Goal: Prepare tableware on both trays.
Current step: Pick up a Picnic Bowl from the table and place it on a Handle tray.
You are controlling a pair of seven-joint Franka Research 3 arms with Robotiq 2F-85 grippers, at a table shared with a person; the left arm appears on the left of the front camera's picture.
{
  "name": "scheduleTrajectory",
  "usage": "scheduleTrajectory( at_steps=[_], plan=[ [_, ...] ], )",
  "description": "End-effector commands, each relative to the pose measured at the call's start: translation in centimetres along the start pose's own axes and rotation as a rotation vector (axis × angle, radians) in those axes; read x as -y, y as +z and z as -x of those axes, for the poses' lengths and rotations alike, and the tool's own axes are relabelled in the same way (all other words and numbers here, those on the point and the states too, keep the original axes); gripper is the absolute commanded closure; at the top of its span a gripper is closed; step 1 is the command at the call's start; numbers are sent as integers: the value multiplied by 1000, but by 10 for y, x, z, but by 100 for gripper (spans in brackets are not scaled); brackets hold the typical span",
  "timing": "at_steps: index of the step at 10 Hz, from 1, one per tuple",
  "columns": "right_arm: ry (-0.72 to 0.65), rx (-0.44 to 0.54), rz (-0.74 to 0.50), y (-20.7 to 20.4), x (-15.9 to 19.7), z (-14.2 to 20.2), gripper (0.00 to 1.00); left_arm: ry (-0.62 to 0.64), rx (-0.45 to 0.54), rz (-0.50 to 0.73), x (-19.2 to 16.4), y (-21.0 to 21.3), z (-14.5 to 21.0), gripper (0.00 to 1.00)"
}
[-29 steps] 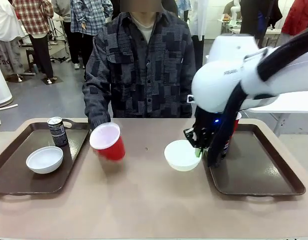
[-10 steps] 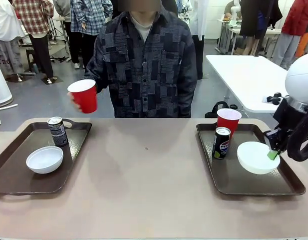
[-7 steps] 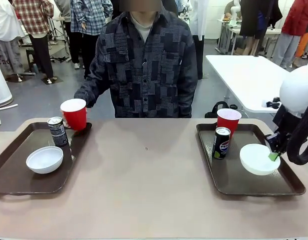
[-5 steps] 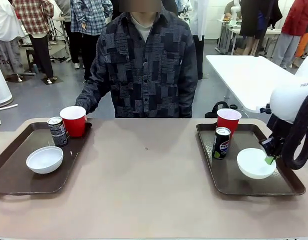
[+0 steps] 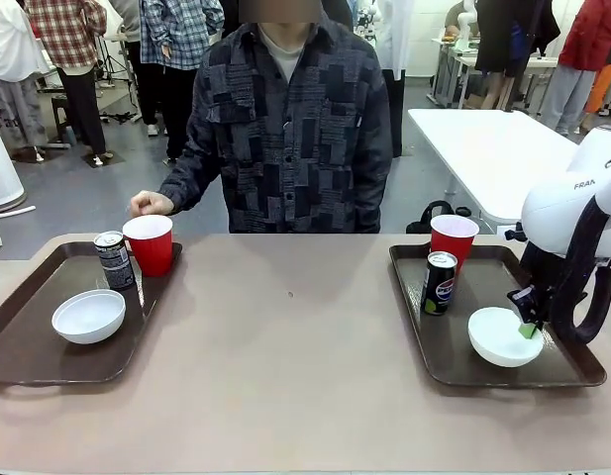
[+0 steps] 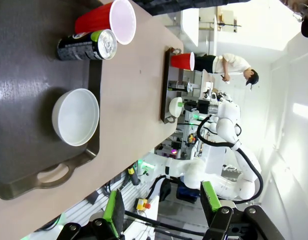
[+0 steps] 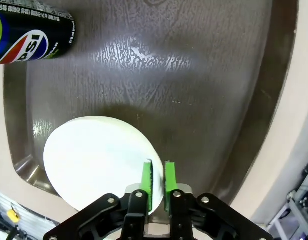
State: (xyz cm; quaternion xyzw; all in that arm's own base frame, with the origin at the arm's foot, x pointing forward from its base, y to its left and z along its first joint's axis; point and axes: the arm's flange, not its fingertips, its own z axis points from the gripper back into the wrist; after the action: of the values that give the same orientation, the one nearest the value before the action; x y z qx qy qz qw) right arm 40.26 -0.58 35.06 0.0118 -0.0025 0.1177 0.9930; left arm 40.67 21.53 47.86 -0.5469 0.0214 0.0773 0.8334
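Observation:
On the right tray (image 5: 503, 381) stand a red cup (image 5: 454, 237) and a Pepsi can (image 5: 439, 283). A white bowl (image 5: 498, 334) rests beside them, and my right gripper (image 5: 528, 327) is shut on its right rim. The right wrist view shows the green pads (image 7: 146, 185) pinching the bowl's (image 7: 94, 160) edge over the tray (image 7: 193, 75), with the Pepsi can (image 7: 31, 32) beyond. The left tray (image 5: 28, 366) holds a bowl (image 5: 87, 315), a slim black can (image 5: 114, 260) and a red cup (image 5: 150, 244). My left gripper (image 6: 161, 205) hangs open beside that tray (image 6: 24, 75).
The person stands at the far side, one hand (image 5: 147, 203) hovering just above the left red cup. Bare tabletop (image 5: 295, 346) lies between the two trays. A white table (image 5: 483, 148) stands behind at the right.
My right gripper has lowered the bowl onto the right tray. The person has set the red cup on the left tray beside the black can and lifted the hand off it.

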Motion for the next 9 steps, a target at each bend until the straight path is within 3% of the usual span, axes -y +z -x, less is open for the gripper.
scheduleTrajectory(
  at_steps=[1,2,3,4,5,6,7,8,9],
  plan=[
    [31,8,-28,6,1,5,0,8,-8,-1,3,3,1,19],
    [24,12,-26,13,0,10,72,8,-8,-1,3,3,1,19],
    [21,30,-32,25,-2,18,0,8,-8,-1,3,3,1,19],
    [22,40,-45,40,-4,27,52,8,-8,-1,3,3,1,19],
    [7,34,-60,54,-5,34,0,8,-8,-1,3,3,1,19],
    [-7,39,-71,69,-4,40,32,8,-8,-1,3,3,1,19],
    [-20,40,-73,82,-7,47,0,8,-8,-1,3,3,1,19],
    [-37,44,-70,92,-8,52,12,8,-8,-1,3,3,1,19],
    [-60,41,-67,102,-12,58,0,8,-8,-1,3,3,1,19]
  ],
)
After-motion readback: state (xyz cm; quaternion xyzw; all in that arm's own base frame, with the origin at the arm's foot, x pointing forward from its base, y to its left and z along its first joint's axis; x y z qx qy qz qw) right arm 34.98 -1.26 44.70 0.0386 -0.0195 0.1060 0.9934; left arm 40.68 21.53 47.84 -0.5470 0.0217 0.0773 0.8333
